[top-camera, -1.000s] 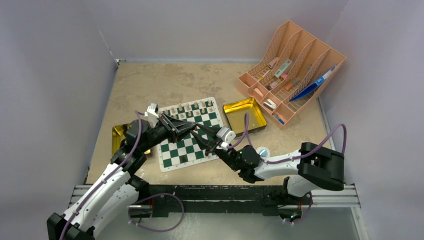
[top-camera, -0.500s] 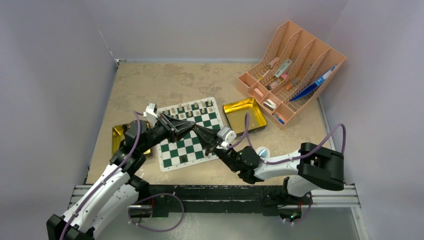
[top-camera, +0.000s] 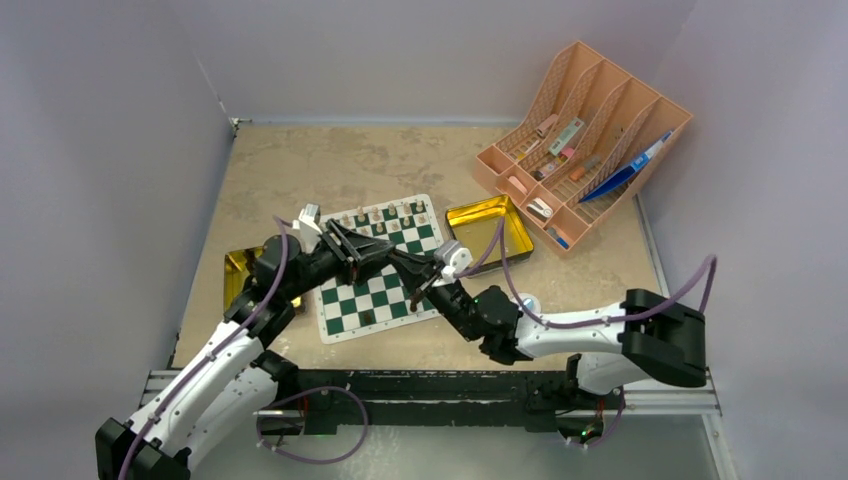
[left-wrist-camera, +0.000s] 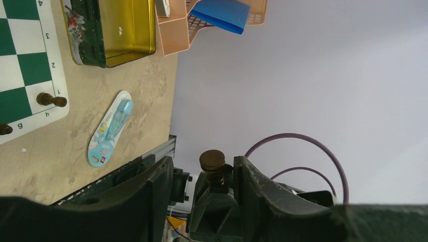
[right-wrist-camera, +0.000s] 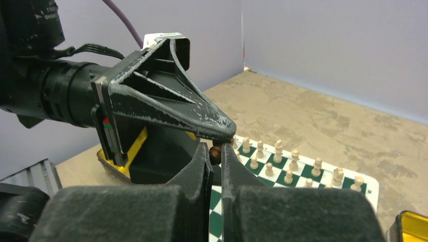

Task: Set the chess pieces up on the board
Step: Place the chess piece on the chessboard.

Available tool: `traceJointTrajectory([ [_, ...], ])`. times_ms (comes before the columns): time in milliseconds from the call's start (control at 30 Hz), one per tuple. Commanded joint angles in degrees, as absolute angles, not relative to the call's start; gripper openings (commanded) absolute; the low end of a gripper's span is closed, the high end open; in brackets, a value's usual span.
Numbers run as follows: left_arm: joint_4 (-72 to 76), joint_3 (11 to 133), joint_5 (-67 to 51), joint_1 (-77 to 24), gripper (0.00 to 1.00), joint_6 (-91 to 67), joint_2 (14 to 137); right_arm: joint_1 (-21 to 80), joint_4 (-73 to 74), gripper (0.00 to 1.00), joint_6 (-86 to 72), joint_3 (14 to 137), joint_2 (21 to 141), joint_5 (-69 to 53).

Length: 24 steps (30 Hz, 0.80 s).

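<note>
Nearest in the right wrist view, the right gripper (right-wrist-camera: 216, 149) is clamped on a dark piece (right-wrist-camera: 215, 155), pinching its rounded end in mid-air above the board (right-wrist-camera: 372, 190). Just beyond, at frame centre, the left gripper (left-wrist-camera: 203, 164) stands with fingers spread either side of that piece; whether one tip grazes it I cannot quite tell. This looks like a hand-over between arms, so next the left arm should back clear, then the right should lower the piece upright onto its home square. It is small, brown and pawn-like, with a disc end showing. Farther back, tan pieces (right-wrist-camera: 287, 162) stand in two rows along the board's far edge.
</note>
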<state>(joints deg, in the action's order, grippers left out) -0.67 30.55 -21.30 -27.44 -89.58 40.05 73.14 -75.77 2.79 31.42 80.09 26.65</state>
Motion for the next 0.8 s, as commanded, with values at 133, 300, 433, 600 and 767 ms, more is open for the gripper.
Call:
traceJointTrajectory([
  [133, -9.56, 36.8, -21.37, -27.42, 0.5, -75.79, 40.78, 73.3, -44.15, 0.0, -11.54, 40.85, 73.65, 30.02],
  [300, -19.38, 40.16, -12.95, -27.42, 0.52, -63.85, 36.39, 73.21, -30.29, 0.0, -17.01, 41.32, 71.36, 30.01],
  [433, -24.29, 43.93, -6.28, -27.4, 0.53, -49.64, 33.51, 72.28, -19.6, 0.0, -21.74, 41.78, 68.66, 27.77],
  [600, -30.16, 47.59, -0.09, -27.41, 0.59, -35.8, 33.86, 67.58, -7.16, 0.0, -25.47, 45.55, 68.43, 23.54],
  [767, -30.04, 48.02, -4.26, -27.42, 0.61, -21.41, 36.14, 61.03, 4.08, 0.0, -26.65, 51.13, 72.84, 18.61],
])
